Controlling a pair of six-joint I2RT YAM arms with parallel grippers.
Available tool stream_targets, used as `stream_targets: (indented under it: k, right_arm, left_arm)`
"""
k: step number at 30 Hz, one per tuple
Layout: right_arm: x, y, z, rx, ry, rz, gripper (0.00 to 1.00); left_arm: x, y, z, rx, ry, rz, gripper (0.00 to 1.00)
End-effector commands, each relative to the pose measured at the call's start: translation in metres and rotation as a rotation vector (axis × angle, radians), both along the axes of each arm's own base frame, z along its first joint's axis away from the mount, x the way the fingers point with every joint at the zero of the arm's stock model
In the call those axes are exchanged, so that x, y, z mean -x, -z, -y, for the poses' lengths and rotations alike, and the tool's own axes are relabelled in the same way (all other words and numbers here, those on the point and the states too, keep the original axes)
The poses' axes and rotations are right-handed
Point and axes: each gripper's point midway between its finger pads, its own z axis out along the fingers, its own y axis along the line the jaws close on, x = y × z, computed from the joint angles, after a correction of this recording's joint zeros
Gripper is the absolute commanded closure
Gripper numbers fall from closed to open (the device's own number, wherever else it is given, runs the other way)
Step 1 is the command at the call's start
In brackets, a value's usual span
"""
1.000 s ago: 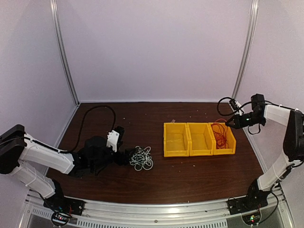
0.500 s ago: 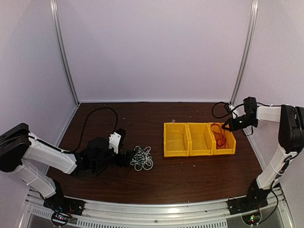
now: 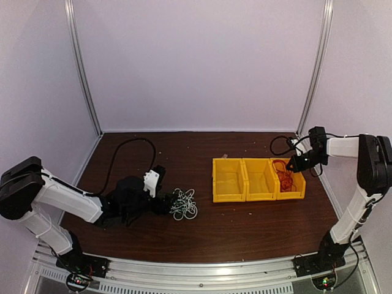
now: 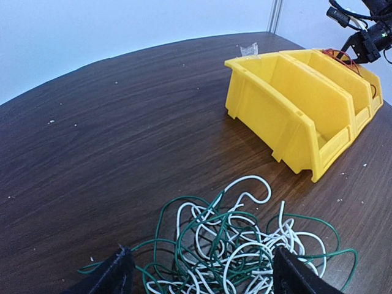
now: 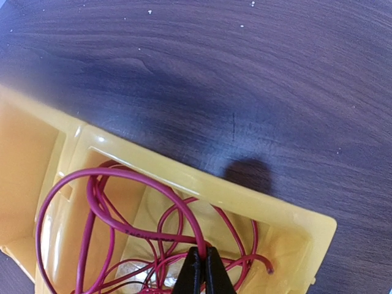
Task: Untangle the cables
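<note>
A tangle of thin white and green cables (image 3: 182, 204) lies on the dark table left of the bins; it fills the near part of the left wrist view (image 4: 245, 251). My left gripper (image 3: 166, 203) is open, low at the table, its fingertips (image 4: 119, 275) on either side of the tangle's near edge. A red cable (image 3: 285, 174) is coiled in the rightmost yellow bin (image 3: 301, 184). My right gripper (image 3: 294, 164) hangs over that bin and is shut on a loop of the red cable (image 5: 135, 184). No black thin cable lies on the table.
Three joined yellow bins (image 3: 228, 197) stand right of centre; the left and middle ones look empty. They also show in the left wrist view (image 4: 294, 116). A thick black arm cable (image 3: 119, 153) loops at the back left. Walls enclose the table on three sides.
My right gripper has moved down over the rightmost bin. My left gripper has crept right toward the tangle.
</note>
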Motion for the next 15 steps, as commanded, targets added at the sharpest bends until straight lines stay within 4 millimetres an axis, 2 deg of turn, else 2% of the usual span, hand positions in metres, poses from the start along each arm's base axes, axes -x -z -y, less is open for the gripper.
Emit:
stream_targets:
  k: [1,5,8,11,15]
  right_arm:
    - [0.008,-0.026,0.004,0.021,0.029,0.01,0.93]
    - [0.014,-0.063,0.005,0.033,0.038,0.073,0.85]
    - [0.019,-0.082,0.005,0.039,0.05,0.117,0.78]
    - [0.028,-0.085,-0.007,0.031,0.013,0.117,0.65]
    - [0.04,-0.07,-0.029,0.044,-0.073,0.074,0.51]
  left_arm:
    - [-0.002,-0.016,0.008,0.05,0.009,0.032,0.21]
    - [-0.001,-0.015,0.006,0.046,0.004,0.032,0.2]
    - [-0.002,-0.015,0.006,0.048,0.005,0.034,0.21]
    - [-0.002,-0.015,0.007,0.052,0.008,0.036,0.21]
    - [-0.002,-0.017,0.01,0.055,0.015,0.037,0.21]
